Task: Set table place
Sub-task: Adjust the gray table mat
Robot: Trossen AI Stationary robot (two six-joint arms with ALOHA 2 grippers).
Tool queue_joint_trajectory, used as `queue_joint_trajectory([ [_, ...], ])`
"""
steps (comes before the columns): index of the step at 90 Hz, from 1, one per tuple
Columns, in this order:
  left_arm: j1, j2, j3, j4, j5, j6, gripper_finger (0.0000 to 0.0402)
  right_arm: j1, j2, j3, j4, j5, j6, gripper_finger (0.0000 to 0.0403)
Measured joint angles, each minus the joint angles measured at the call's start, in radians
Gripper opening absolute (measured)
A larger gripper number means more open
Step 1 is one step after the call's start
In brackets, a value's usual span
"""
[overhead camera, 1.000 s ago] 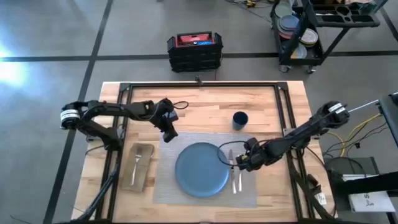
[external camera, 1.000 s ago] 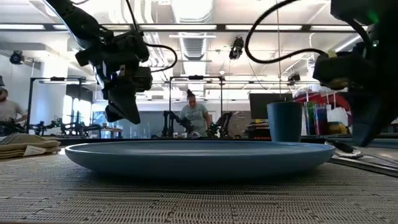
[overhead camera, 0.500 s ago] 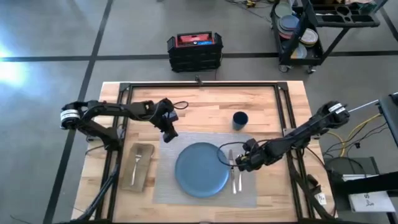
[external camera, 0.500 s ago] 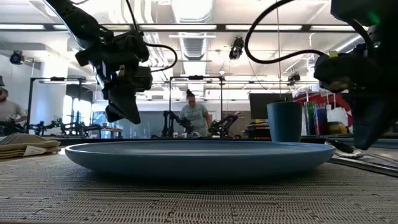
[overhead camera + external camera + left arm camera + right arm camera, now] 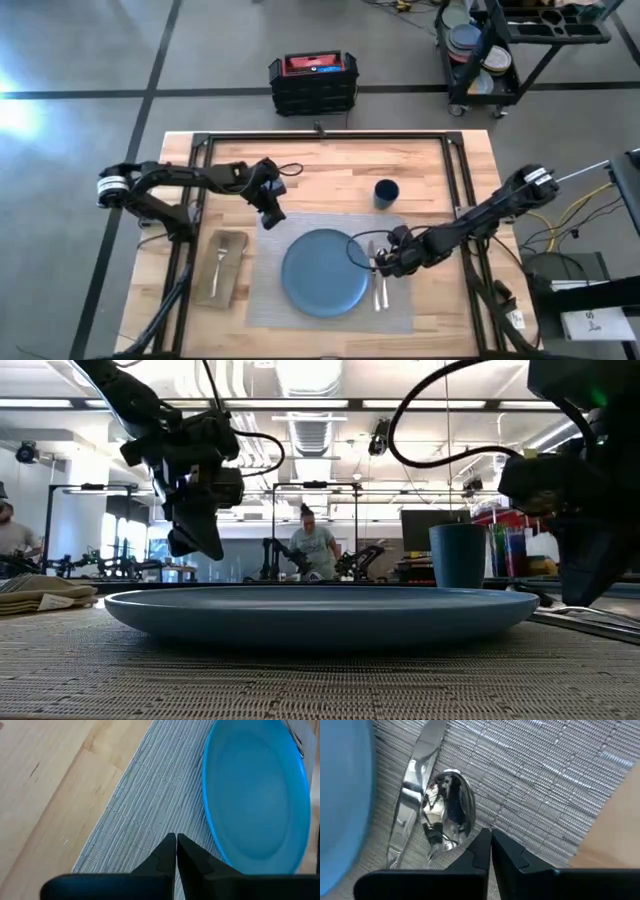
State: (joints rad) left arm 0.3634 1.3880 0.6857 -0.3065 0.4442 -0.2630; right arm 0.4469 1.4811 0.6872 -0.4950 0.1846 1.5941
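Observation:
A round blue plate (image 5: 323, 273) sits in the middle of the grey woven placemat (image 5: 290, 305). A knife (image 5: 415, 785) and a spoon (image 5: 447, 810) lie side by side on the mat, right of the plate. The fork (image 5: 218, 262) rests on the tan napkin (image 5: 228, 280), left of the mat. The dark-blue cup (image 5: 386, 192) stands beyond the mat's far right corner. My left gripper (image 5: 272, 215) hovers shut over the mat's far left corner. My right gripper (image 5: 490, 837) is shut, low over the mat, just right of the spoon's bowl. My right gripper's shut fingertips (image 5: 482, 837) point down at the mat right beside the edge of the spoon's bowl (image 5: 470, 822). Whether they touch the bowl, I cannot tell. The spoon lies flat on the mat.
A black cart (image 5: 500, 50) with stacked dishes and a red-and-black box (image 5: 313, 80) stand on the floor beyond the table. Black frame rails (image 5: 320, 137) run along the table's far edge and sides. People (image 5: 313, 545) show in the room behind.
My right gripper has crept a little toward the table's left, closer to the spoon and the plate, staying shut.

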Motion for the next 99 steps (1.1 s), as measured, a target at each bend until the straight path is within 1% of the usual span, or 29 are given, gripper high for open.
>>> queue_joint_trajectory([
  [14, 0.000, -0.004, 0.000, -0.055, 0.000, 0.010, 0.0000, 0.000, -0.010, 0.000, -0.002, 0.011, 0.005, 0.0000],
  [28, -0.001, -0.019, 0.000, -0.177, -0.001, 0.063, 0.0000, 0.003, -0.034, 0.000, -0.008, 0.075, 0.031, 0.0000],
  [36, -0.006, -0.021, -0.005, -0.220, -0.032, 0.101, 0.0000, 0.003, -0.035, 0.000, -0.039, 0.086, 0.037, 0.0000],
  [44, -0.007, -0.021, -0.033, -0.211, -0.060, 0.114, 0.0000, 0.002, -0.031, -0.002, -0.053, 0.086, 0.038, 0.0000],
  [65, -0.007, -0.020, -0.136, -0.139, -0.061, 0.087, 0.0000, 0.002, -0.030, -0.007, -0.055, 0.103, 0.058, 0.0000],
  [75, -0.006, -0.023, -0.166, -0.119, -0.053, 0.079, 0.0000, -0.001, -0.032, -0.007, -0.055, 0.106, 0.064, 0.0000],
  [99, -0.008, -0.029, -0.188, -0.111, 0.040, 0.056, 0.0000, 0.000, -0.034, -0.007, -0.054, 0.106, 0.071, 0.0000],
])
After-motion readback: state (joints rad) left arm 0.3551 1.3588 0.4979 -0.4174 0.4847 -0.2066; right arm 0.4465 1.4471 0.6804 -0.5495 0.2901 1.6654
